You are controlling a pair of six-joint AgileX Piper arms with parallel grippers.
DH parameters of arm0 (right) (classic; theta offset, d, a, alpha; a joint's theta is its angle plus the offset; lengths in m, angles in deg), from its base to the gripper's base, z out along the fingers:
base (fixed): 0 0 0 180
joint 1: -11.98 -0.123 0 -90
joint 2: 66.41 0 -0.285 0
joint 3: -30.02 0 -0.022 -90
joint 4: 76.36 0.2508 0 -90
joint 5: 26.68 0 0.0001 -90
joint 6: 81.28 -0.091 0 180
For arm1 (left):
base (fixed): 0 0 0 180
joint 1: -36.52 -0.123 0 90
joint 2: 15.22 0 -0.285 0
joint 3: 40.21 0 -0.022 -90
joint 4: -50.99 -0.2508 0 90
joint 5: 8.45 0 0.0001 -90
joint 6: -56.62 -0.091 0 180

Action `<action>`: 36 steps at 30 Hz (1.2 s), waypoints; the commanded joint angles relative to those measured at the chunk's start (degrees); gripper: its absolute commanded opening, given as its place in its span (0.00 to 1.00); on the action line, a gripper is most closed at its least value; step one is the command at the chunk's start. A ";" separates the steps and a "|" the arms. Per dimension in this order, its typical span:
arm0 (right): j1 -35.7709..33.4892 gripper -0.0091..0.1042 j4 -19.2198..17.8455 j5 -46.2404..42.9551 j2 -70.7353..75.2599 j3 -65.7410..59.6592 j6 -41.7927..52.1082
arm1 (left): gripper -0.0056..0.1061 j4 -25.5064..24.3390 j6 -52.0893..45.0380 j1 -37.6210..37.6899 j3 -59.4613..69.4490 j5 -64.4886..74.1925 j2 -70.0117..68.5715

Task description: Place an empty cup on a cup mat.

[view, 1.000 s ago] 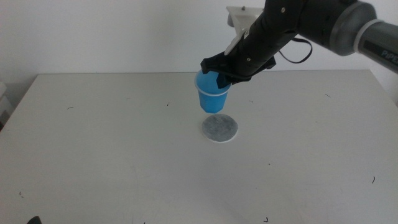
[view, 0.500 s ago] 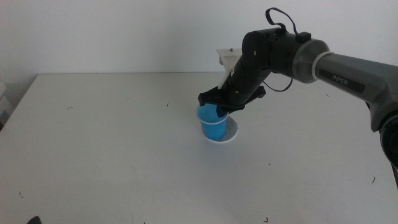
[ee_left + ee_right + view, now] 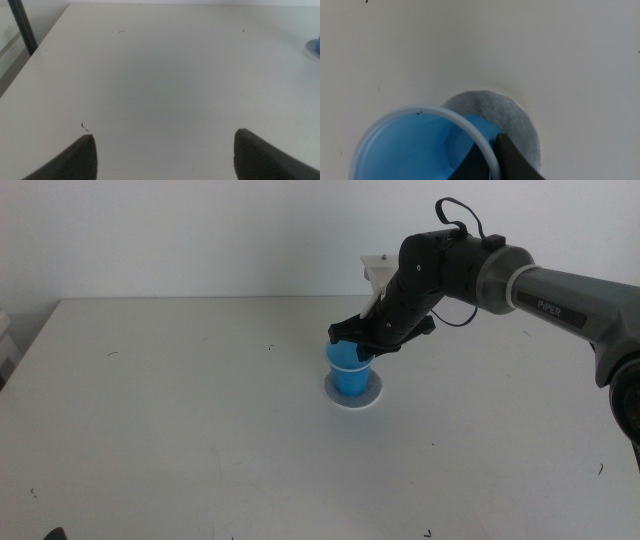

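The blue cup [image 3: 350,375] stands upright on the grey cup mat [image 3: 373,394] in the middle of the table. My right gripper [image 3: 360,342] comes in from the right and is shut on the cup's right rim, one jaw inside and one outside. In the right wrist view the cup [image 3: 410,145] is empty, with the mat [image 3: 517,120] showing under and beside it, and the gripper [image 3: 492,156] pinching the pale rim. My left gripper [image 3: 165,155] is open and empty, waiting low over the table's near left part.
A small white box-like object [image 3: 378,268] sits on the right arm, just above the gripper. The left wrist view catches a sliver of the cup and mat [image 3: 315,47] at its edge. The white table [image 3: 180,430] bears only small dark specks.
My right gripper carried the cup down and slightly right from above the mat. The cup now rests on the mat, which it mostly covers. The left arm has not moved.
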 commanded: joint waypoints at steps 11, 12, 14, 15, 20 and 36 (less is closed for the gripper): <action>0.47 0.64 -0.66 -2.10 4.53 1.37 1.50 | 0.99 -0.02 0.62 -0.06 -0.34 -3.84 -0.19; 0.47 0.70 -0.55 -2.18 5.20 1.37 1.19 | 0.99 -0.02 0.62 -0.06 -0.34 -3.84 -0.19; 0.65 0.79 -0.58 -2.07 6.98 1.44 1.20 | 0.99 -0.02 0.62 -0.06 -0.34 -3.84 -0.19; 0.76 0.82 -0.64 -1.84 8.40 1.44 1.27 | 0.99 -0.02 0.62 -0.06 -0.34 -3.84 -0.19; 3.57 0.87 -0.71 1.05 18.37 1.55 2.33 | 0.99 -0.02 0.62 -0.06 -0.34 -3.84 -0.19; 19.07 0.87 -4.57 15.82 52.00 -3.53 9.97 | 0.99 -0.02 0.62 -0.06 -0.34 -3.84 -0.19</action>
